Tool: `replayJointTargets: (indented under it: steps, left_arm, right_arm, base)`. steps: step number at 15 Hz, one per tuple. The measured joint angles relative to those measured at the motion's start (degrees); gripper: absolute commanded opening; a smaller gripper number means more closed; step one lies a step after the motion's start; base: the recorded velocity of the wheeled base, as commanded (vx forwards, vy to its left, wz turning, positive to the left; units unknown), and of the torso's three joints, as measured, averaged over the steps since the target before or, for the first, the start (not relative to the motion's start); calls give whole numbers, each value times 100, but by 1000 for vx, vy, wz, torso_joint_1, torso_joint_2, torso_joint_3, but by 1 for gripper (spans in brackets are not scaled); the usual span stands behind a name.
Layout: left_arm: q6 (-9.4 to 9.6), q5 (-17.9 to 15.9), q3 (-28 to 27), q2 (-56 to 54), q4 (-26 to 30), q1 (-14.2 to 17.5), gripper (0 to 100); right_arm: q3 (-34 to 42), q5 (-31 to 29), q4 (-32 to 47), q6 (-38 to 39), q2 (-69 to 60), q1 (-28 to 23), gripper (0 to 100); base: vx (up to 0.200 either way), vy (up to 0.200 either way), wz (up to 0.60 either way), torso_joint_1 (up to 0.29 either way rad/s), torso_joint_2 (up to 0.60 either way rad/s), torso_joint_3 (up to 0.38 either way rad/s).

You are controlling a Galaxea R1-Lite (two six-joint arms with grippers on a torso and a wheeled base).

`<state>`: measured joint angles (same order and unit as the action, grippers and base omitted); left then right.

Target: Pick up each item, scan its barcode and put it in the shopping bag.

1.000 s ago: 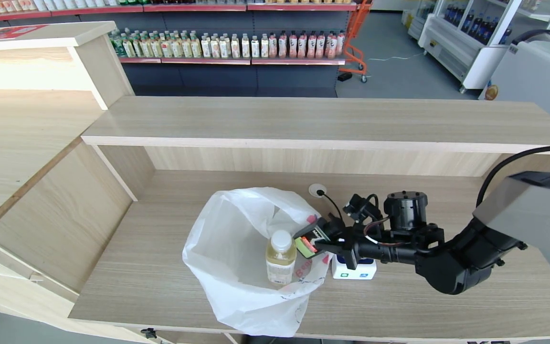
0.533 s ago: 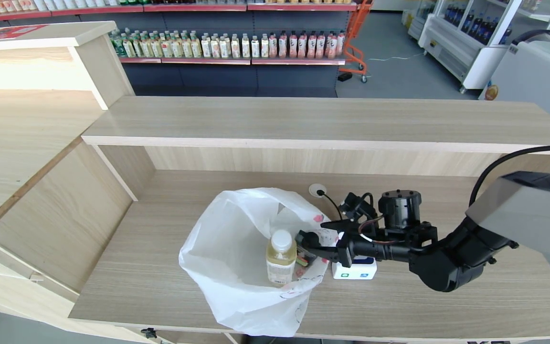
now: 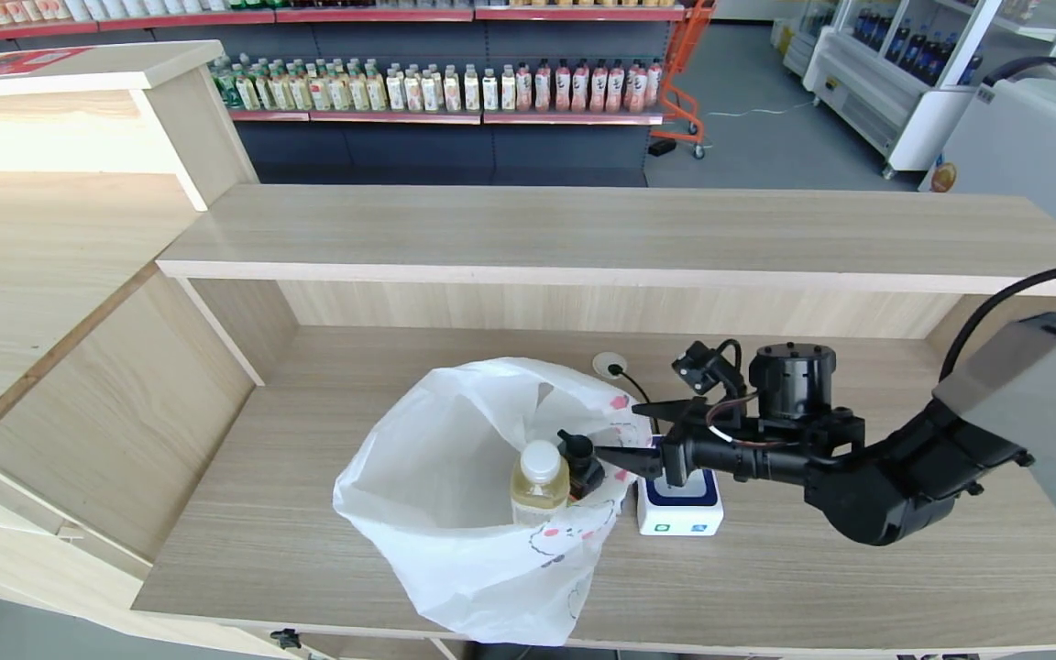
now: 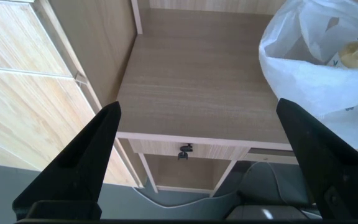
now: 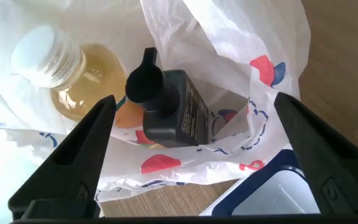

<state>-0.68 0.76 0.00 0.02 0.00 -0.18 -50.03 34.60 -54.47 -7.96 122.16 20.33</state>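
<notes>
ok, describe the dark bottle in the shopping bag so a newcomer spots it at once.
On the wooden counter stands an open white plastic shopping bag. Inside, beside the clear bottle of yellow drink with a white cap, sits the dark grey bottle. Its black cap and dark body set it apart from that pale neighbour.

1. White plastic shopping bag (image 3: 441, 513) is sitting on light wood counter (image 3: 290, 550).
2. Clear white-capped juice btl (image 3: 539, 484) is standing inside; dark plastic btl (image 5: 169, 109) is resting just R of it.
3. White box scanner (image 3: 679, 515) is sitting R of bag.
</notes>
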Motion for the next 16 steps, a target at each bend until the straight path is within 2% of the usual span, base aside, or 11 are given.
replayJointTargets:
  steps: [4,7,10,12,14,16]
  left_arm:
    - [0,2,0,0,0,0,100]
    - [0,0,0,0,0,0,100]
    - [0,0,0,0,0,0,100]
    - [2,0,0,0,0,0,100]
    - [2,0,0,0,0,2,100]
    - [0,0,0,0,0,0,100]
  right_arm:
    - [325,-48,138,169,-863,-256,100]
    - [844,-217,450,616,-2046,-430,100]
    - [1925,-1558,846,834,-3602,-612,100]
    - [2821,-2488,1375,886,-4854,-719,100]
    - [3579,-2995,2100,902,-6318,-879,100]
    - [4157,-3362,3198,930,-8037,-1154,100]
  base:
    - [0,0,0,0,0,0]
    - [0,0,0,0,0,0]
    - [0,0,0,0,0,0]
    - [0,0,0,0,0,0]
    - [0,0,0,0,0,0]
    - [0,0,0,0,0,0]
